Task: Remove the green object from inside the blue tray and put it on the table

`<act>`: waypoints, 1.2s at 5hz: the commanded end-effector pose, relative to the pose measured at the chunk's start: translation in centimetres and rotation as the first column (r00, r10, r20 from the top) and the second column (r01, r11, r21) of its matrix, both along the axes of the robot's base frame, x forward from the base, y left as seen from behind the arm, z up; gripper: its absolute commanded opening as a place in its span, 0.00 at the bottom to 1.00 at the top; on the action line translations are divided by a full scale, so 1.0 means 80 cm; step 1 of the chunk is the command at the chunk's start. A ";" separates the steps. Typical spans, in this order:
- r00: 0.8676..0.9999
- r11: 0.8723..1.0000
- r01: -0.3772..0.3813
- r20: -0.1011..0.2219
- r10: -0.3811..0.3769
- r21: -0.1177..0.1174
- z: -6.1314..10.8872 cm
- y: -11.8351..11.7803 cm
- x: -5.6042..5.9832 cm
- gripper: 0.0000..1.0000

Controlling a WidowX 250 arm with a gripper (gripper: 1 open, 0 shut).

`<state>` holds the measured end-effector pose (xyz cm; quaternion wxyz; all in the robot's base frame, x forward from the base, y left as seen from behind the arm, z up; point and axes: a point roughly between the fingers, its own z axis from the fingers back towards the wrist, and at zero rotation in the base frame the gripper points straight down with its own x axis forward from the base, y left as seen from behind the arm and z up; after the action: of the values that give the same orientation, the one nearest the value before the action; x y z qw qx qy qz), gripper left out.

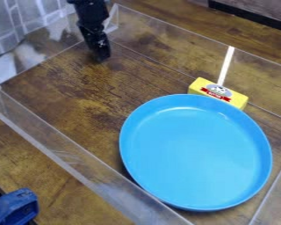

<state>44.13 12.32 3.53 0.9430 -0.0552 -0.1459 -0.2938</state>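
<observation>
The blue tray [196, 151] lies on the table [96, 97] at the right front, and its inside is bare blue. No green object shows anywhere in this view. My gripper [97, 46] is at the far left of the table, well away from the tray, pointing steeply down with its dark fingertips close to the wood. Its jaws look closed, with nothing visible between them.
A small yellow block [217, 91] sits just behind the tray's far rim. Clear acrylic walls [61, 149] border the tabletop at the front left and back. A blue thing [14, 207] lies outside the wall at the bottom left corner.
</observation>
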 end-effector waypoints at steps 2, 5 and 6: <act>0.988 0.995 0.091 0.124 -0.095 0.036 0.061 0.013 0.009 1.00; 0.963 0.979 0.199 0.177 -0.202 0.035 0.037 0.026 0.008 1.00; 0.925 0.943 0.329 0.187 -0.330 0.037 0.033 0.034 0.009 1.00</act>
<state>44.25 13.69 3.09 0.8652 -0.0793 -0.1993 -0.4533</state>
